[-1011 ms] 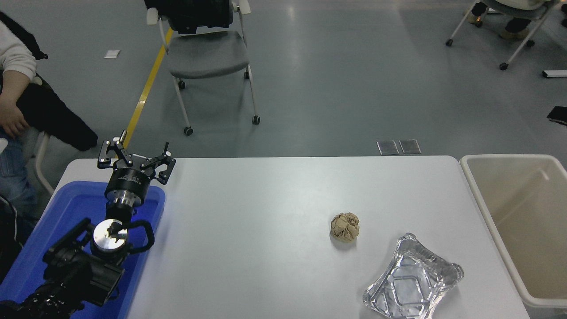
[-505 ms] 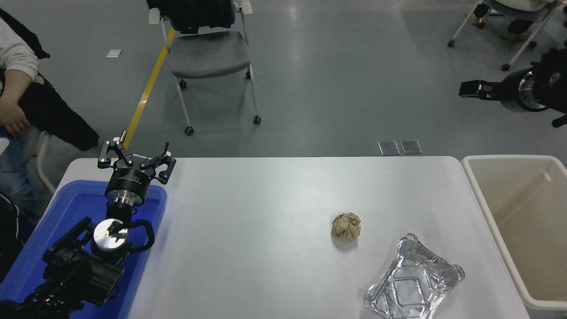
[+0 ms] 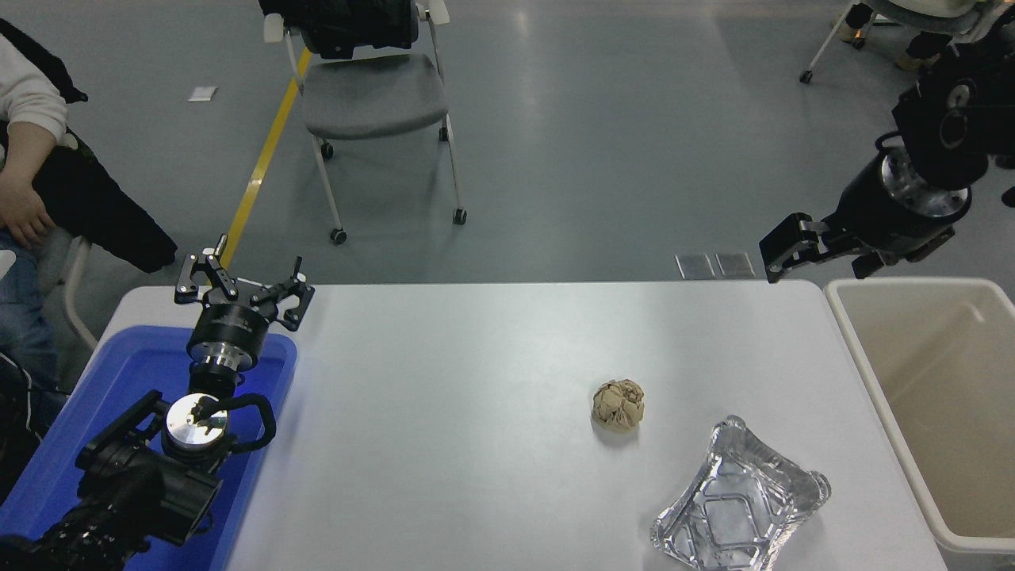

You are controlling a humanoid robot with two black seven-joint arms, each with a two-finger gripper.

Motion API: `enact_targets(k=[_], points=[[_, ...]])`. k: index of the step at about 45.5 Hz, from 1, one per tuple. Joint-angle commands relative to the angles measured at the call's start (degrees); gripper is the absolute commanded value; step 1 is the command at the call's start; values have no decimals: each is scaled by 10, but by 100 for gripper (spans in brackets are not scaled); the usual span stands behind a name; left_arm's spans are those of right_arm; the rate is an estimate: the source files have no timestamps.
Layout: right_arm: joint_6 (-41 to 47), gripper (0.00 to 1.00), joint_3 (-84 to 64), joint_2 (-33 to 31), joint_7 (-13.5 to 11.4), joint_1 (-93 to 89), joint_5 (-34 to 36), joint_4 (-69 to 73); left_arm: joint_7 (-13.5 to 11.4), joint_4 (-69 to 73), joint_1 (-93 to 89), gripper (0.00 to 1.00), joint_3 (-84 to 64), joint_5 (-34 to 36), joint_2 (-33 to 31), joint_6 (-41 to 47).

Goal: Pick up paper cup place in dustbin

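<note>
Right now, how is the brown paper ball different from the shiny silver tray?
The brown paper ball is small, round and dull tan; the silver foil tray is bigger, flat, open and shiny. The ball is scrunched into a tight lump, while the tray keeps its dish shape, with only its rim crinkled. The ball sits farther from the camera, the tray nearer, toward the dustbin. Both rest on the white table, untouched by either gripper.

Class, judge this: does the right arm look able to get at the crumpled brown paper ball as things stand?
Probably yes. The right gripper hangs above the table's far right corner, and bare table lies between it and the paper ball; only the foil tray sits nearby, nearer the camera.
</note>
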Motion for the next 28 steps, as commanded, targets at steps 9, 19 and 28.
enact_targets(k=[9, 19, 28], points=[[27, 100, -5, 28, -1, -12, 88, 16, 0, 0, 0, 99, 0, 0, 0, 0], [27, 100, -5, 36, -2, -19, 81, 4, 0, 0, -1, 99, 0, 0, 0, 0], [27, 100, -5, 42, -2, -20, 79, -3, 0, 0, -1, 99, 0, 0, 0, 0]])
